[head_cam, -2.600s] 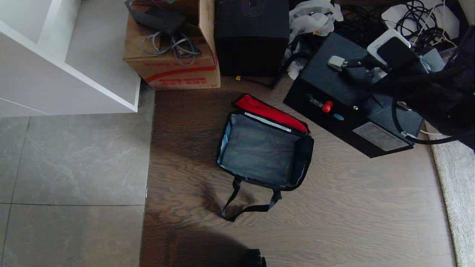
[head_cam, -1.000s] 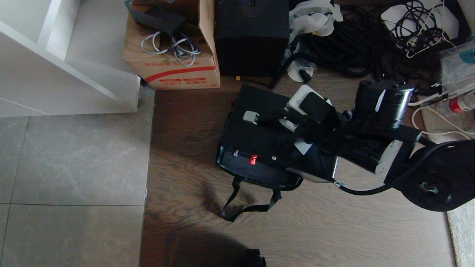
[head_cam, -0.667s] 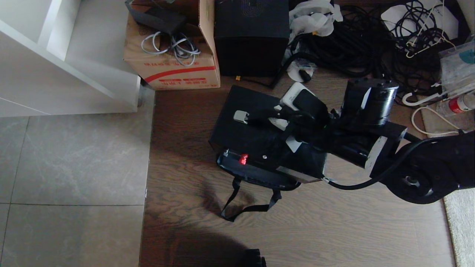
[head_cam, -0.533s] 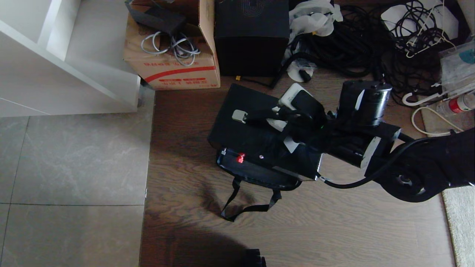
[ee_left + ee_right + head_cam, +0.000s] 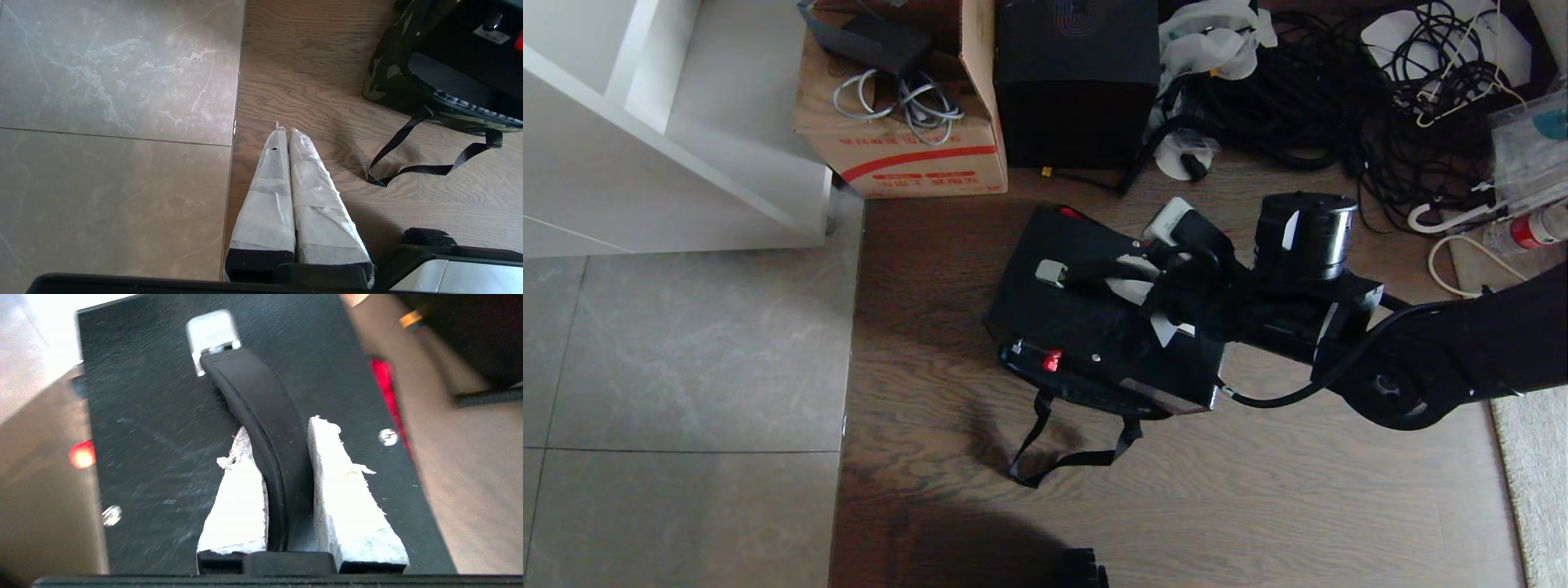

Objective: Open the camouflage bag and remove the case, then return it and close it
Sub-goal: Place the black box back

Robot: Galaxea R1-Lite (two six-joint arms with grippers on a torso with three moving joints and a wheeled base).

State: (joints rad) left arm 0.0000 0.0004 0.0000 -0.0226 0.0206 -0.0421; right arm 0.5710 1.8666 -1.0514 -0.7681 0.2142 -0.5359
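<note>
Wooden flooring meets grey tile along a straight seam, and you are looking down on it from the robot's head. One camouflage bag (image 5: 1086,392) sits open on the wood, near the seam, its black strap (image 5: 1062,445) looping toward you. One flat black case (image 5: 1094,327) hangs over the bag's mouth, tilted, covering most of the opening; only the bag's near rim and a sliver of red lid lining at the far edge show. You cannot tell how deep the case has settled inside.

Your right gripper (image 5: 282,457) reaches in from the right and pinches the case's black carry handle (image 5: 253,400) between its two white-wrapped fingers (image 5: 343,482). The case lies directly under that gripper, with its long axis running from the bag's far left corner toward its near right corner, roughly in line with the bag's own length. The red spot on its edge faces you, just above the near rim. Judging from this, the coming move turns on keeping the case's corners inside the bag's walls as it lowers.

Your left gripper (image 5: 286,134) hangs parked above the wood by the seam, fingers pressed together, holding nothing, well apart from the bag.

Beyond the bag stand one brown cardboard box (image 5: 907,139), one taller black cube-shaped box (image 5: 1078,90), and a tangle of black cables (image 5: 1339,98).
</note>
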